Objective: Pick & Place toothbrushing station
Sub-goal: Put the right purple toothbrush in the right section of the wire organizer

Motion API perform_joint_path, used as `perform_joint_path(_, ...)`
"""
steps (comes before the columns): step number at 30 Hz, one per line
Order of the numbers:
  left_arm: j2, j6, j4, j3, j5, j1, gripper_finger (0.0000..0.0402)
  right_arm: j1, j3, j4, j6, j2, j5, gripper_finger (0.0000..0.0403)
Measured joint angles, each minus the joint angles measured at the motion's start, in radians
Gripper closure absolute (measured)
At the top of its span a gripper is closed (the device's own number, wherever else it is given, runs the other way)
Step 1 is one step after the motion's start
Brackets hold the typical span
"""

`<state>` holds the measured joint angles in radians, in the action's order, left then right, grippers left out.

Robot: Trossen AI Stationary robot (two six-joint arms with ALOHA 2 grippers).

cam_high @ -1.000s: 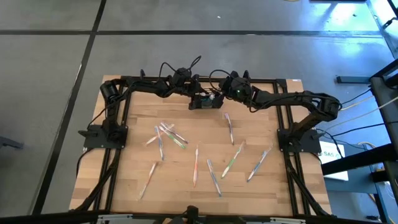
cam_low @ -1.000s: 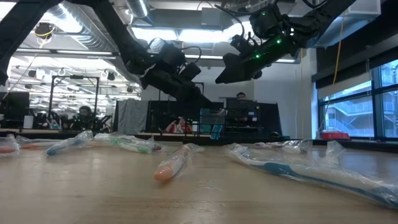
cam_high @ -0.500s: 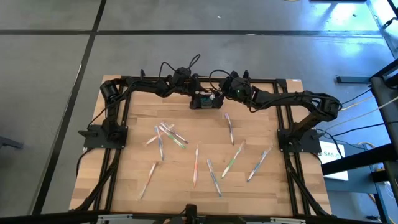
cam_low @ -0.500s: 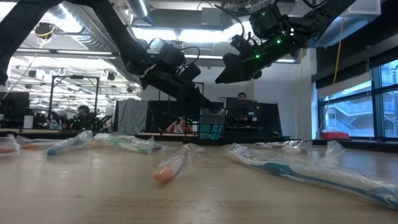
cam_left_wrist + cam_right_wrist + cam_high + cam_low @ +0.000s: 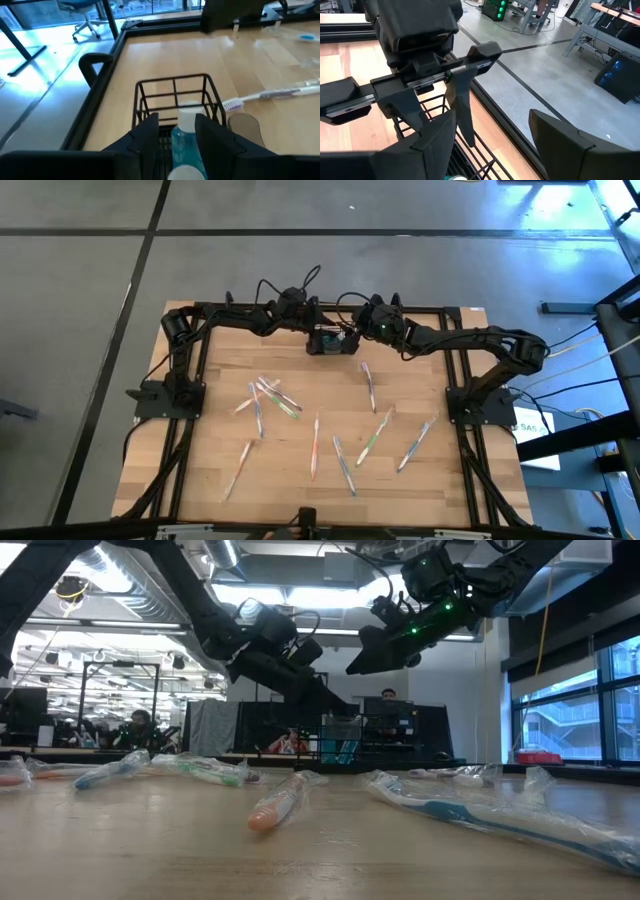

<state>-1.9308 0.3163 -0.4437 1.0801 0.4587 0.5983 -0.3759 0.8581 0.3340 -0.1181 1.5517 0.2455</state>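
Observation:
The toothbrushing station (image 5: 331, 344), a small black wire caddy (image 5: 174, 95), stands on the wood table near its far edge. A teal tube with a white cap (image 5: 185, 131) stands upright in it. My left gripper (image 5: 176, 121) reaches in from the table's left over the caddy's left side, open, with one finger on each side of the tube. My right gripper (image 5: 495, 150) hangs partly open just above and to the right of the caddy (image 5: 431, 106) and holds nothing. In the low view both grippers (image 5: 322, 698) (image 5: 366, 662) hang above the caddy (image 5: 340, 746). My left gripper's fingers (image 5: 150, 134) stand on either side of the tube's white cap (image 5: 187, 116), coming slanting down from the table's left. A dark gap shows between one finger and the tube. Whether the other finger touches the tube I cannot tell.
Several wrapped toothbrushes lie scattered over the middle and near part of the table (image 5: 275, 395) (image 5: 315, 445) (image 5: 414, 442). One toothbrush (image 5: 272, 93) lies just right of the caddy. Black frame rails (image 5: 190, 430) run along the table's left, right and far edges.

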Motion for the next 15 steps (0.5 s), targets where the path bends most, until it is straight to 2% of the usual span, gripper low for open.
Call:
perform_joint_path(9, 0.019, -0.04, -0.029, 0.0, -0.02, 0.011, 0.0276, 0.0, 0.0, -0.012, -0.009, 0.0, 0.0, 0.0149)
perform_joint_path(15, 0.088, -0.044, -0.022, 0.0, -0.02, 0.017, 0.0276, 0.0, 0.0, -0.013, -0.022, 0.0, 0.0, 0.0149)
